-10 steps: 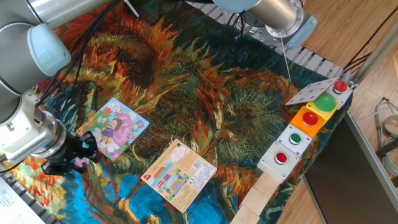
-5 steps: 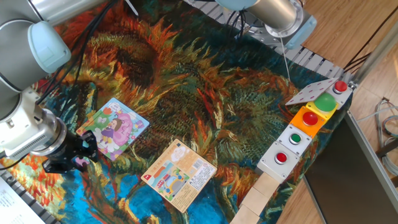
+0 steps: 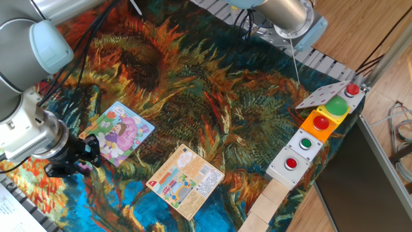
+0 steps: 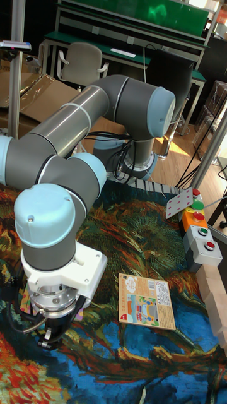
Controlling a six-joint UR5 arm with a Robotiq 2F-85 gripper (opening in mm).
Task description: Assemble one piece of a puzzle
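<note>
Hardly anything has shifted over the last second: my gripper (image 3: 78,164) still hangs low at the near-left corner of the puzzle (image 3: 118,133), its fingers closed on what looks like the pink piece (image 3: 82,169). I judge this the carry-and-place step, so next I need to line the piece up over its gap in the puzzle and press it flat, though I cannot make out that gap. No containers are on the table; the card (image 3: 185,180) lies near the puzzle.

Likely robotics lab: UR5 arm (image 4: 94,132), button boxes (image 3: 309,138), green workbench (image 4: 135,31), office chair (image 4: 81,63).
</note>
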